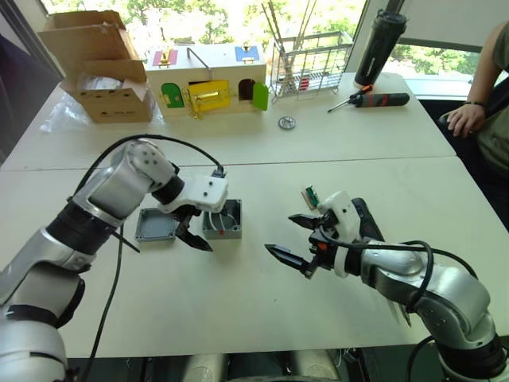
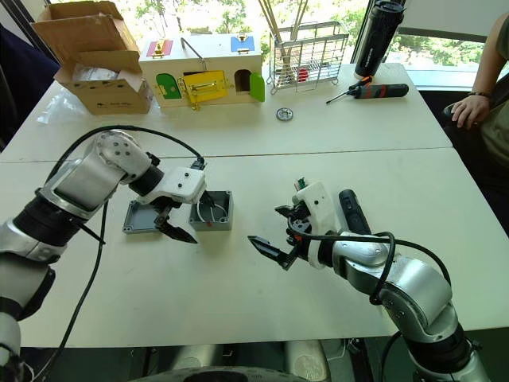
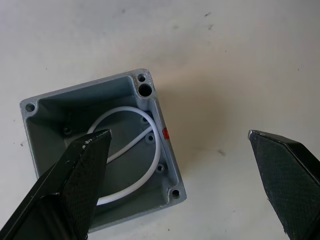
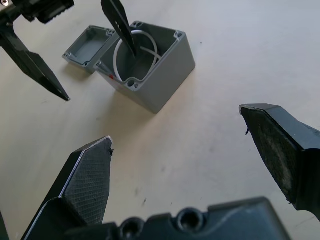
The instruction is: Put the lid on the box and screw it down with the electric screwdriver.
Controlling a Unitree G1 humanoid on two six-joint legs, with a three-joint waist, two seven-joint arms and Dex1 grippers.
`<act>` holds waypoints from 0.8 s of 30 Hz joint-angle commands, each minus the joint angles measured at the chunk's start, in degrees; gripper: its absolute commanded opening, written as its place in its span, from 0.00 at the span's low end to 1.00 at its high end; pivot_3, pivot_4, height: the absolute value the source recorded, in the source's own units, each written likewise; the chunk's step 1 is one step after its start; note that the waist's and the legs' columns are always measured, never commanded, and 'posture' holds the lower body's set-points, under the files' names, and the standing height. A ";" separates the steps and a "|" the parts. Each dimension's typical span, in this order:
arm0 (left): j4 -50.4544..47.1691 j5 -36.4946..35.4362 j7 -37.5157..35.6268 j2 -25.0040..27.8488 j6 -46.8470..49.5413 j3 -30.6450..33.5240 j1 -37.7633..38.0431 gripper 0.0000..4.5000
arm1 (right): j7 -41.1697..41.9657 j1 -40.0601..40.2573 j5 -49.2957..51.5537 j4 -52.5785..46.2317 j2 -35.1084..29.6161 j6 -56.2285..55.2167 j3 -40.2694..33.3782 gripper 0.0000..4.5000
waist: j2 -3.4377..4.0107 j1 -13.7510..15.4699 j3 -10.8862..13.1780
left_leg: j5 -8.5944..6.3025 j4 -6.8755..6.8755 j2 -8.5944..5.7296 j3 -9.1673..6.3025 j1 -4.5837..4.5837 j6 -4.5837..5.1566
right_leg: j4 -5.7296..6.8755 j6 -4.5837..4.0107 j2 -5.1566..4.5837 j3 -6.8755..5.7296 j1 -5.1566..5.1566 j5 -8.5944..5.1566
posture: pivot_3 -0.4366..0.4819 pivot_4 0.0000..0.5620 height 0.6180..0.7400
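On the bench (image 1: 238, 318) there is one grey box (image 1: 223, 221) and one grey lid (image 1: 156, 225). One black electric screwdriver (image 2: 352, 210) lies by the right arm. There are two robot hands: the left hand (image 1: 191, 231) and the right hand (image 1: 296, 239). Further back stand one cardboard box (image 1: 99, 68), one colourful wooden latch box (image 1: 205, 78), one wire rack (image 1: 310, 64), one tall black bottle (image 1: 379, 46), one red-and-black hand screwdriver (image 1: 374, 99) and one small round metal disc (image 1: 286, 122). One person's hand (image 1: 464, 119) rests at the bench's edge.
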 commanded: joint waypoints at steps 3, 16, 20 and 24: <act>0.90 2.29 -0.29 -1.44 -1.39 0.33 0.70 1.00 | -0.78 -1.25 -1.30 -1.55 1.64 -0.90 -0.39 1.00 | 0.00 -0.07 0.00 | 0.00 0.00 0.00 0.00 0.00 0.00 | 0.01 0.00 0.00 0.00 -0.01 0.00 | 0.48 0.27 1.00; 4.64 5.94 0.14 -4.13 -5.24 0.50 1.22 0.08 | -2.03 -2.34 -1.75 -1.75 2.94 0.40 -1.41 1.00 | 0.01 -0.03 -0.01 | 0.00 0.02 0.00 -0.01 0.00 0.00 | 0.06 0.00 0.00 0.00 -0.01 0.00 | 0.48 0.27 1.00; 4.85 6.15 0.44 -5.26 -6.05 1.04 0.89 0.01 | -1.72 -2.02 -1.08 -2.23 2.90 1.03 -1.46 1.00 | 0.01 0.13 -0.01 | 0.00 0.05 -0.03 -0.02 0.00 0.00 | 0.09 0.00 -0.02 -0.01 0.00 0.00 | 0.48 0.27 1.00; 5.58 5.89 0.14 -6.27 -9.50 1.76 0.03 0.01 | -0.71 -1.07 0.11 -3.17 2.69 1.69 -1.30 1.00 | 0.01 0.24 -0.01 | 0.00 0.07 -0.05 -0.04 0.00 0.00 | 0.11 0.00 -0.04 -0.01 0.01 0.00 | 0.48 0.27 1.00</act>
